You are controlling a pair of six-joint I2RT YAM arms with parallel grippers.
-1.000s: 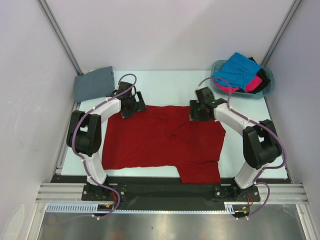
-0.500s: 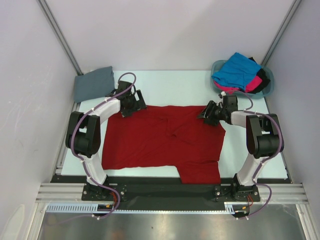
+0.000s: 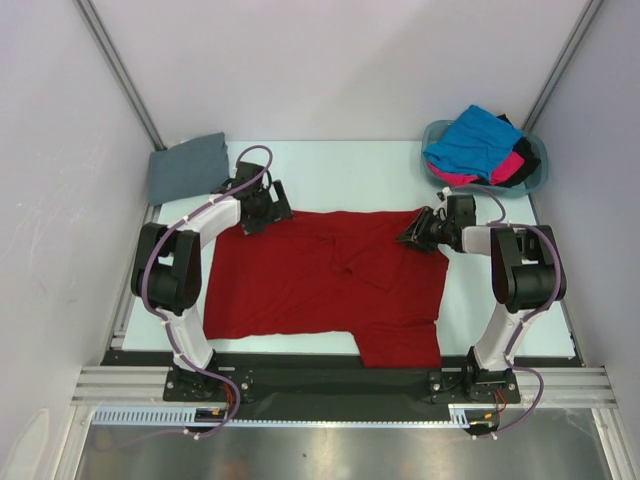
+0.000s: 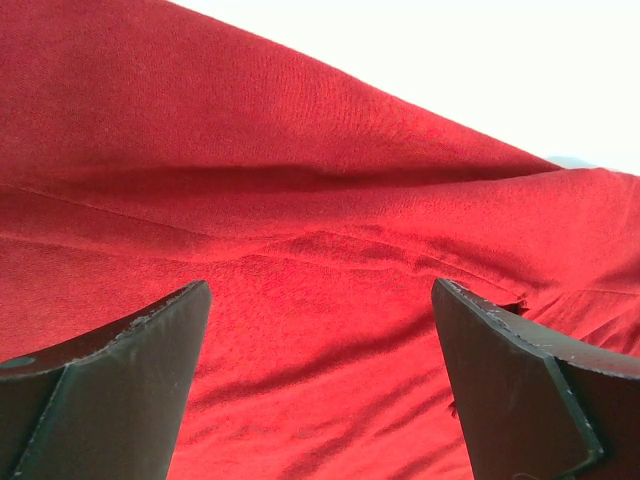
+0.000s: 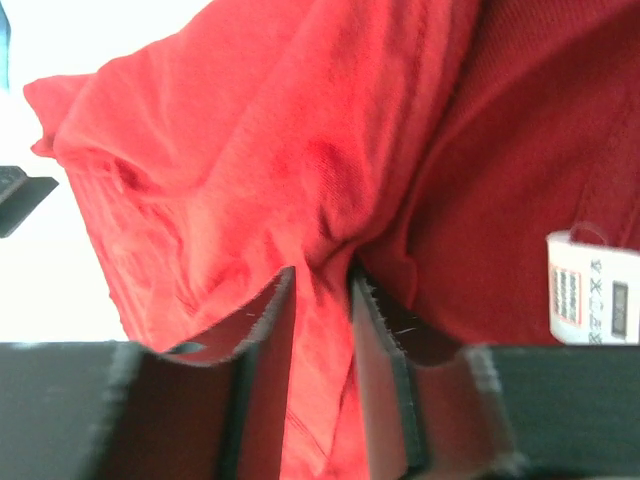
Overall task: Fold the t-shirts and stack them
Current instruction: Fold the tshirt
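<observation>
Now that our right gripper [image 5: 320, 275] has swung out to the far right corner, it is still part open at a fold of the red shirt [image 3: 320, 290]
Our left gripper [image 4: 320, 295] has stayed at the far left corner, jaws apart over the cloth, holding nothing. With no corner caught yet, we judge the fold can start once both grippers close. Our right arm is doubled back, wrist pointing inward; the left reaches forward. The shirt lies spread mid-table

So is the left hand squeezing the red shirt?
No, the left hand is wide open over the red shirt, its fingers far apart and pinching nothing.
</observation>
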